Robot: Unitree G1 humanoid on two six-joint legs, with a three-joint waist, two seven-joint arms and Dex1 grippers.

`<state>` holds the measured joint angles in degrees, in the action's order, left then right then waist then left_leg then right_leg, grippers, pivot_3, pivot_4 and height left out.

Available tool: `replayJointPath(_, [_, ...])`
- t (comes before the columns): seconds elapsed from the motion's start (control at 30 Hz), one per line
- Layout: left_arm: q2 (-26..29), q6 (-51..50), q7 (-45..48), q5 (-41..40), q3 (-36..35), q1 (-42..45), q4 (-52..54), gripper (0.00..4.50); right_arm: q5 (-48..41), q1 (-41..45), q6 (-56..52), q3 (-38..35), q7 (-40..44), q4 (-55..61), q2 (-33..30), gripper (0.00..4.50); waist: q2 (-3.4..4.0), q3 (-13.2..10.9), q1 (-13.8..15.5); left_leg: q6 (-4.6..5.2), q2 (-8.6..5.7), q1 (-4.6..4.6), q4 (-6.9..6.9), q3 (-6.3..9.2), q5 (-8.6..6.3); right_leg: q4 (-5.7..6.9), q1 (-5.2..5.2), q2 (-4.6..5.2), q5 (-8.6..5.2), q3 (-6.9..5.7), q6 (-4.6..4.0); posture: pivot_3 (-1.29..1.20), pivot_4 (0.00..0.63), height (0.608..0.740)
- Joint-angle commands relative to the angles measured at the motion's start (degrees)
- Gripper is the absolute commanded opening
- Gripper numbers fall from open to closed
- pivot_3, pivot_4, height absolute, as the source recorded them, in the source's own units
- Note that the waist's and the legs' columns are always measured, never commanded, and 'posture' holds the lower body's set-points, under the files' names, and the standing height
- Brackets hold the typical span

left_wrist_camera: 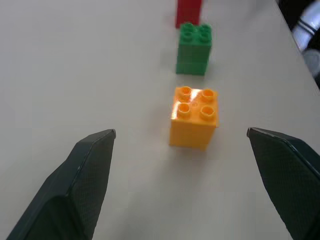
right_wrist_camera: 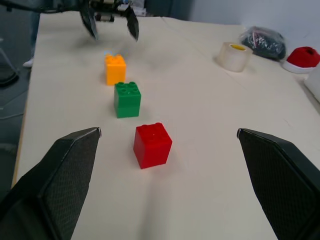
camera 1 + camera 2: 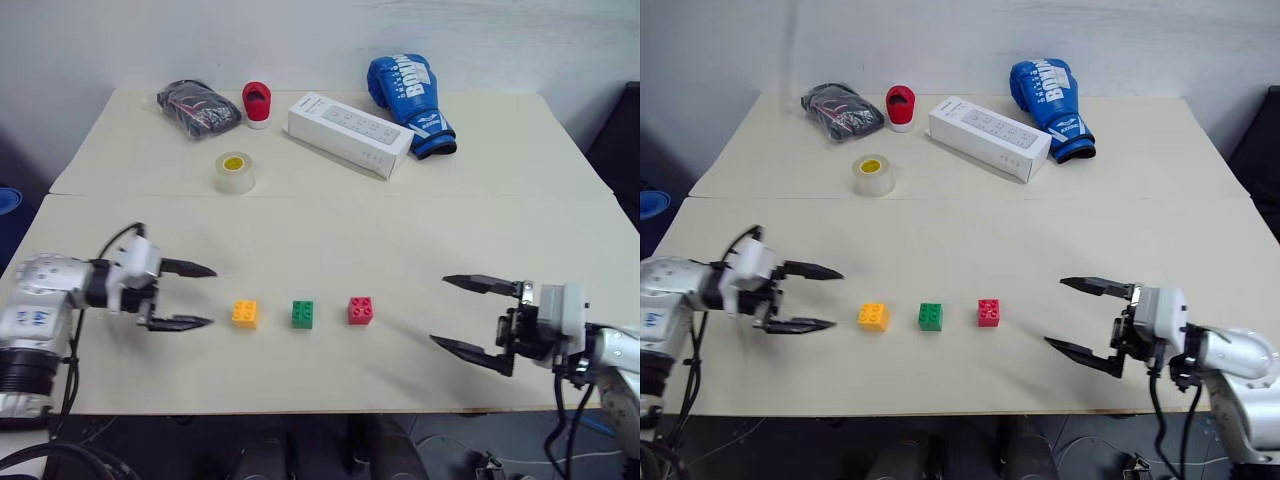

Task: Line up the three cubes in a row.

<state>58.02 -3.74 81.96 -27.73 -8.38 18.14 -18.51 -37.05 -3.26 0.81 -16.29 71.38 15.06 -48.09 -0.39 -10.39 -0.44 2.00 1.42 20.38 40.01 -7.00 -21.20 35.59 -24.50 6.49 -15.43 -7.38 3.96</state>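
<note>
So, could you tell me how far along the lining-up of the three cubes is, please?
It looks finished: the orange-yellow studded plastic cube, the green one and the red one stand apart in one straight row on the beige table. Nothing is in hand; the left gripper and right gripper both have open jaws, clear of the cubes. Nothing appears left.

The blue boxing glove (image 3: 410, 103) at the far side of the table (image 3: 300, 220) carries white block lettering across its hand part; only part of it reads, something like "BRAV" or "BOXIN", too tilted to settle. The white box (image 3: 350, 133) beside it shows faint grey marks, none legible.
</note>
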Motion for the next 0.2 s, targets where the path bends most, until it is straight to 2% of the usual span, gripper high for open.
replayJointPath(0.03, [2.82, -2.54, -2.02, -1.52, -8.54, -7.06, 3.53, 4.45, -1.48, 2.22, 0.17, -3.38, 4.95, -2.09, -3.29, 4.5, 0.02, -0.01, 0.14, -0.01, -0.01, -0.04, -0.06, 0.02, -0.01, -0.04, 0.03, 0.02, 0.0, -0.02, -0.01, 0.0, 0.15, 0.74])
replayJointPath(0.13, [2.48, -0.75, -3.09, 0.55, -10.83, -12.02, 3.95, 4.45, 2.07, 8.16, 3.08, -0.64, 9.59, -8.06, -5.05, 4.5, 0.07, -0.04, 0.38, -0.03, -0.01, -0.07, -0.03, 0.01, -0.02, -0.17, 0.04, 0.05, -0.02, 0.0, -0.03, 0.0, 0.15, 0.74])
replayJointPath(0.2, [1.76, -0.43, -3.85, 0.83, -11.25, -13.13, 4.1, 4.45, 3.74, 12.74, 4.53, 0.94, 10.56, -12.69, -4.04, 4.5, 0.08, -0.04, 0.42, -0.01, -0.07, -0.07, -0.03, 0.02, -0.03, -0.14, 0.04, 0.13, -0.02, -0.01, -0.03, 0.0, 0.15, 0.74])
